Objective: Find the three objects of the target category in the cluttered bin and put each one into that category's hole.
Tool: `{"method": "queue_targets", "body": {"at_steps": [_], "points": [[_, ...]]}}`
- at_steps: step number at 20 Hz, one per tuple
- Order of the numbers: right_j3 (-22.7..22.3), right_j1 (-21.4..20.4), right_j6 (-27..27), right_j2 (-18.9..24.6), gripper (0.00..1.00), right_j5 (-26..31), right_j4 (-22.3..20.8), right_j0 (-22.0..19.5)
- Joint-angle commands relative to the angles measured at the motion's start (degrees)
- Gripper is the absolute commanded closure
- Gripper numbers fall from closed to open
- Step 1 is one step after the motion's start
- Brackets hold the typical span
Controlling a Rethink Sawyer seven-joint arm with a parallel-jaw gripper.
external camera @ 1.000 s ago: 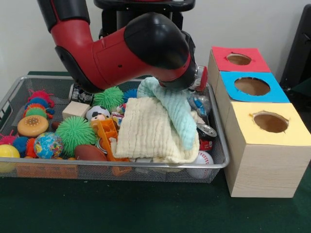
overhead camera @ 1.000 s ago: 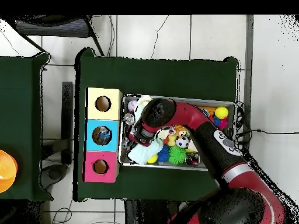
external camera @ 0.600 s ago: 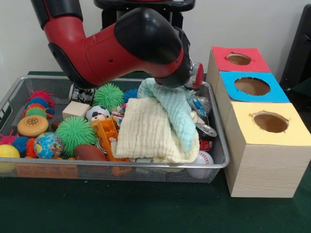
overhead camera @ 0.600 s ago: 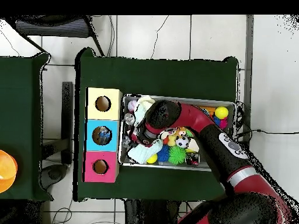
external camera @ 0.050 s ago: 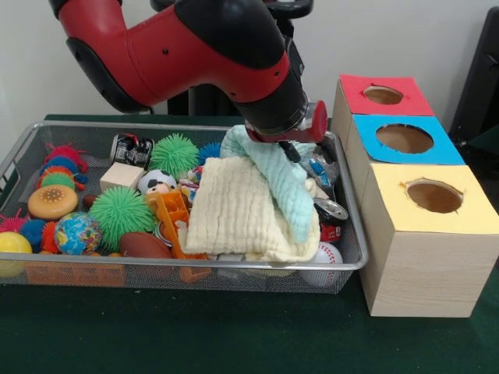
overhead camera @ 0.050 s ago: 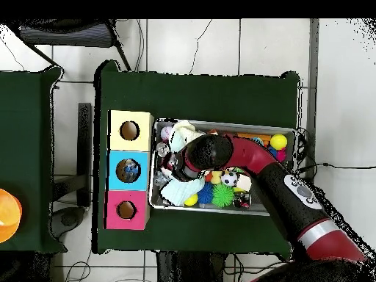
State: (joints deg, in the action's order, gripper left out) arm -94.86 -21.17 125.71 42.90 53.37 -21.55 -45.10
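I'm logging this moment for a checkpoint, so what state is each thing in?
Claw: low over the cloths; open or shut cannot be told.
Mint cloth: draped over the cream cloth.
Cream cloth: crumpled, heaped on other items.
Wire bin: full, cluttered.
Blue box hole: something inside.
Yellow box hole: shows no contents.
Red box hole: shows no contents.

Even, bright room light falls from above, with no hard shadows. The arm (external camera @ 0.050 s ago: pixel 195 54) carries soft white glare along its black shell and throws a mild shadow over the bin's (external camera @ 0.050 s ago: pixel 234 265) back. The boxes (external camera @ 0.050 s ago: pixel 425 234) are crisp. The green table (external camera @ 0.050 s ago: pixel 195 335) looks dark and flat.
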Motion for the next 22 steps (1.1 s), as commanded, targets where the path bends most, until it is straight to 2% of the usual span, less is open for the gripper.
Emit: {"method": "queue_targets", "body": {"at_steps": [1,7,12,16,22], "points": [[-2.02,-0.89,-13.33,2.93,0.00,-1.75,-3.37,-0.88],[-2.46,-0.34,-16.51,2.93,0.00,1.29,-4.51,-1.93],[-0.33,3.50,-21.09,2.82,0.00,4.79,-6.13,-2.58],[0.47,4.97,-23.81,3.16,0.00,6.27,-7.38,-3.11],[0.11,3.40,-27.07,4.57,0.00,6.80,-8.99,-4.57]]}}
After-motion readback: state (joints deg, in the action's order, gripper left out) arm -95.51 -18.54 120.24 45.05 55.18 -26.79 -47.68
